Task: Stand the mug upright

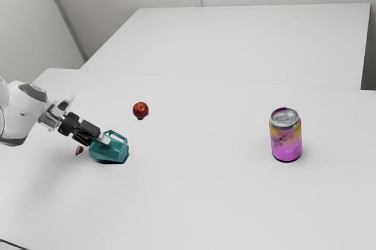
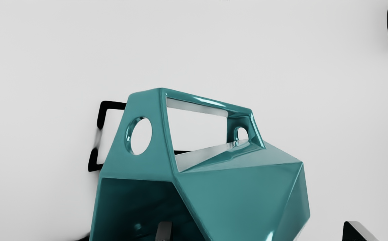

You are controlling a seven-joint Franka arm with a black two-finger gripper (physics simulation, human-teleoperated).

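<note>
At the mug (image 2: 240, 190), the gripper (image 2: 261, 231) is spread, 1 fingertip over its mouth, 1 outside. The wall should be pinched firmly before slow mouth-up rotation.

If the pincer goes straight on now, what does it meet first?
The mug, most likely: it lies ahead of the open pincer, one finger in line with its dark mouth. Depth is unclear; they may be touching.

Glossy, smooth teal mug (image 2: 234, 194)
</note>
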